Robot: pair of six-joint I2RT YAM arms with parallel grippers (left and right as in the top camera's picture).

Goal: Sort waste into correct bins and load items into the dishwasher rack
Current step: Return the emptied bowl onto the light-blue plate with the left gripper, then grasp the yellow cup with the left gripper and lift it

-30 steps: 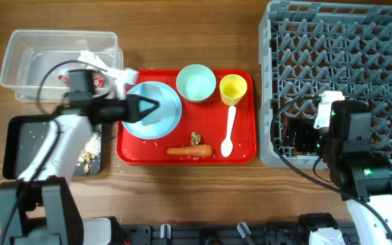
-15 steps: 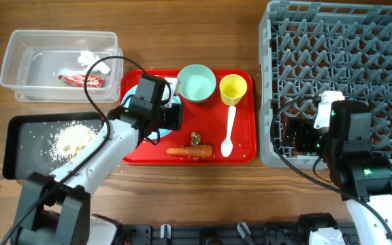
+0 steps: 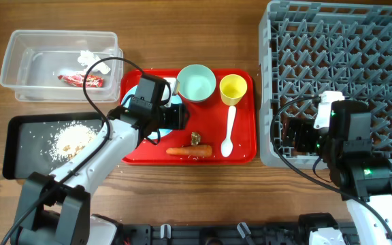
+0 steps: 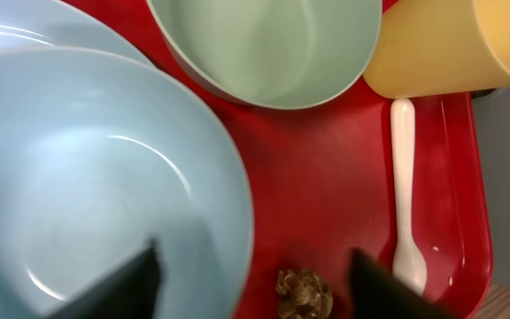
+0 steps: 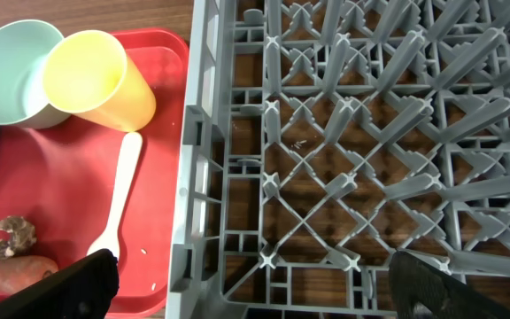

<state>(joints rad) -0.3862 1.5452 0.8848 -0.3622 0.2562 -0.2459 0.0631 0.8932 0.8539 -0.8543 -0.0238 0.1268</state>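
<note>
My left gripper (image 4: pixel 255 285) is open low over the red tray (image 3: pixel 243 153). One finger stands inside the light blue bowl (image 4: pixel 96 177) and the other over bare tray, with a brown food scrap (image 4: pixel 304 292) between them. Under the bowl lies the light blue plate (image 4: pixel 16 22). The pale green bowl (image 3: pixel 196 82), yellow cup (image 3: pixel 233 88), white spoon (image 3: pixel 229 133) and carrot (image 3: pixel 189 151) rest on the tray. My right gripper (image 5: pixel 255 288) hangs open over the left wall of the dishwasher rack (image 3: pixel 339 68), holding nothing.
The clear tub (image 3: pixel 19 68) at the back left holds the red-and-silver wrapper (image 3: pixel 80 79) and white tissue (image 3: pixel 86 58). In front of it, the black tray (image 3: pixel 19 146) holds rice and scraps (image 3: pixel 73 139). The left arm (image 3: pixel 107 146) crosses the black tray's right end.
The left arm moved a little further right and lower over the red tray. Its jaws, shut before, have opened around the blue bowl's rim. The right arm is still.
</note>
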